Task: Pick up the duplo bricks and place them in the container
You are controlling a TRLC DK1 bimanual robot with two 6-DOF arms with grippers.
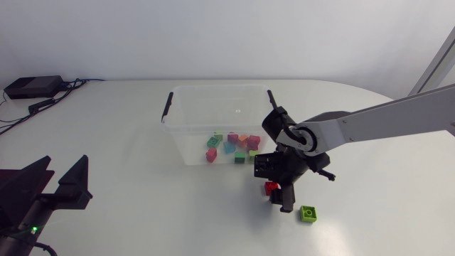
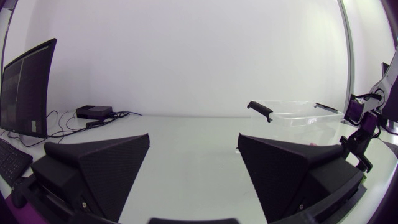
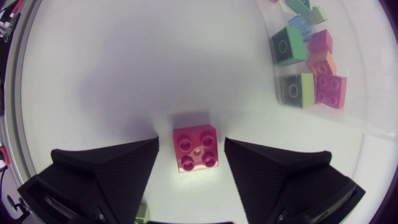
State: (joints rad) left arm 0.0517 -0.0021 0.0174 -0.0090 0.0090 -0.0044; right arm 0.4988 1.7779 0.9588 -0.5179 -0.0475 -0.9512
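Though hazy, container (image 1: 182, 132) w/ ~10 bricks (image 1: 232, 146)

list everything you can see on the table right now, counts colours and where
table: 1, white, under everything
container: 1, clear with black handles, mid table
bricks in container: several, exact count unclear; red, green, pink, orange, blue; in its near right part
red brick: 1, on the table just outside the container, between the right pincer's fingers, with a gap on each side
green brick: 1, on the table beside the right pincer, on the side away from the container
black box: 1, far left corner, with dark cables beside it
right arm: 1, grey, coming in from the right
right pincer: black, open, straddling the red brick
left pincer: black, open, near left of the table, holding nothing
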